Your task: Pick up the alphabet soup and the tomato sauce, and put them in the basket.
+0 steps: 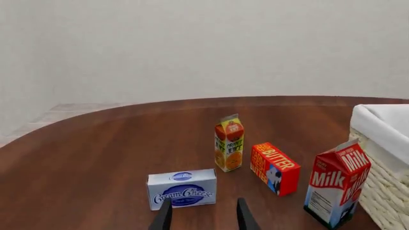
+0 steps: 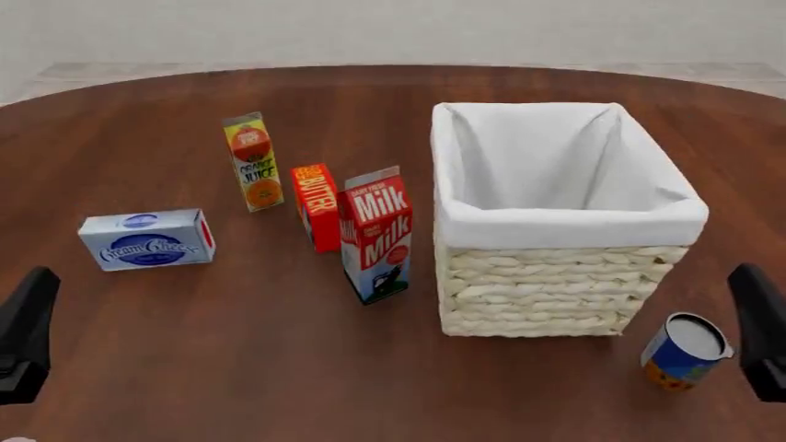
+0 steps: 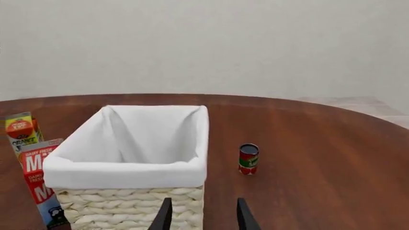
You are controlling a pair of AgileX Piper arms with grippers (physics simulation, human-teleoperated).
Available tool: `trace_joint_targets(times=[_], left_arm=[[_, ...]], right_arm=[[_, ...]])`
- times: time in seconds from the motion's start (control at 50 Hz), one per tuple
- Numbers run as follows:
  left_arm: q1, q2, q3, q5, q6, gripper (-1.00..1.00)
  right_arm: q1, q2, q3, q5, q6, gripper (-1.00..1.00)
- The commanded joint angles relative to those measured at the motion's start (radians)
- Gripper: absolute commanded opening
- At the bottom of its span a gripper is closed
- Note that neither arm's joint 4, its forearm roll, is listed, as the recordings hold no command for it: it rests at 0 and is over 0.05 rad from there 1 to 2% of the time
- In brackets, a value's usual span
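- The basket (image 2: 559, 276) sits on the brown round table (image 2: 246, 368), right of centre in the front view, white lining folded over the rim, nothing inside it that I can see.
- The alphabet soup (image 2: 684, 351) stands tilted a bit on the table just off the basket's near right corner, close to it but not touching.
- The tomato sauce (image 3: 248, 158) only shows in the right wrist view: a small red and green can standing upright out past the basket's side, apart from it.
- Left of the basket there's a milk carton (image 2: 378, 235), then a butter box (image 2: 318, 206) right next to it, an orange juice carton (image 2: 252, 161) further back, and a cream cheese box (image 2: 147, 239) lying well off to the left.
- The left gripper (image 1: 203, 218) has its fingers spread with nothing between them, and the cream cheese box is just ahead of them.
- The right gripper (image 3: 202, 216) is also spread and empty, facing the basket's wicker wall.
- In the front view both arms only poke in as dark shapes at the lower corners.
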Motion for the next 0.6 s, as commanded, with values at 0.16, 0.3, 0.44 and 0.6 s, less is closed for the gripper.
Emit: trace_joint_targets(times=[0.16, 0.3, 0.44, 0.6], left_arm=[[-0.013, 0.000, 0.003, 0.000, 0.010, 1.00], [-0.012, -0.001, 0.001, -0.001, 0.008, 1.00], [-0.014, -0.001, 0.001, -0.002, 0.011, 1.00], [-0.022, -0.001, 0.000, -0.004, 0.015, 1.00]], right_arm=[[-0.004, -0.003, -0.113, 0.130, -0.007, 1.00], [0.000, 0.001, -0.181, 0.192, -0.010, 1.00], [-0.005, -0.003, -0.265, 0.271, -0.015, 1.00], [-0.004, -0.004, -0.335, 0.345, -0.023, 1.00]])
